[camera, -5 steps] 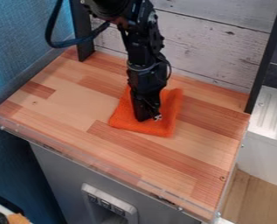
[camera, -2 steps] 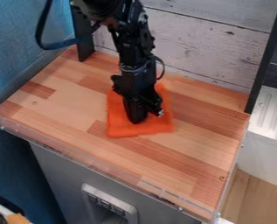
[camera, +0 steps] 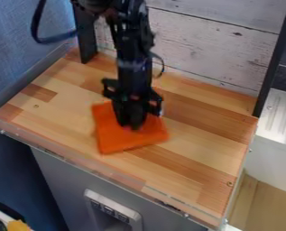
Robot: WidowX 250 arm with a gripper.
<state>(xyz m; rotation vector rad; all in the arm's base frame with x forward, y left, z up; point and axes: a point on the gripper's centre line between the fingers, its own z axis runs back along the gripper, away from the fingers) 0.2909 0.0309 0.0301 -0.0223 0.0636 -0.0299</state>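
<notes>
Wooden counter (camera: 196, 169); behind it, whitewashed plank wall (camera: 211, 49). Black posts (camera: 86, 40) flank the counter's back. Orange cloth (camera: 117, 141) lies near mid-counter, partly hidden by the black gripper (camera: 131, 124); whether that is spread or pinching cannot be told.

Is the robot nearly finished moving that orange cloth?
Some sliding looks done: the orange cloth has moved nearer the front of the wooden counter and turned a bit. Right now the gripper is down on it. Lifting away is probably left; I can't tell how much more sliding.
</notes>
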